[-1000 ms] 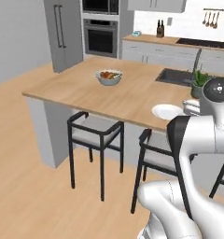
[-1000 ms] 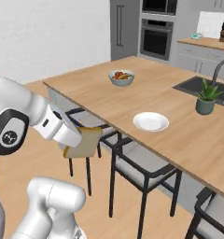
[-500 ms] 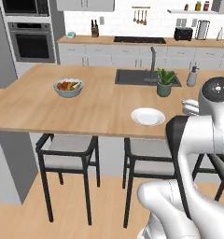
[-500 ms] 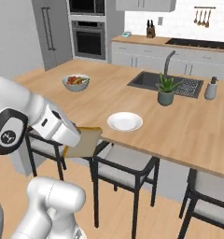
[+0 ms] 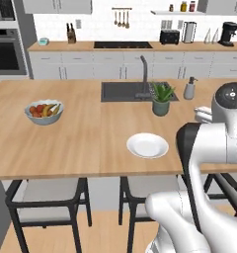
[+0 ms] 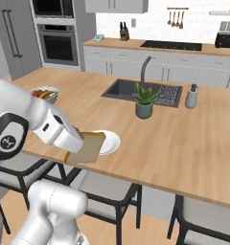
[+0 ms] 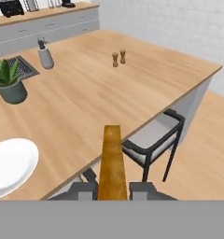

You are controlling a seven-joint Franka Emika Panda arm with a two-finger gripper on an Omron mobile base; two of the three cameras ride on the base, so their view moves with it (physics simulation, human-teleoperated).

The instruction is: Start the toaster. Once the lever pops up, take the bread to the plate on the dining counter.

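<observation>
Gripper (image 7: 113, 190) clamped on bread (image 6: 86, 148), slice held edge-on between fingers, probably so it won't slip in transit. Bread hangs over counter (image 6: 193, 139) edge, plate (image 6: 109, 142) just past it at 9 o'clock in the wrist view, so drop-off looks close.

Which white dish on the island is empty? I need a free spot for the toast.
The small flat white plate near the front edge is empty; the deeper white bowl farther left holds fruit.
</observation>
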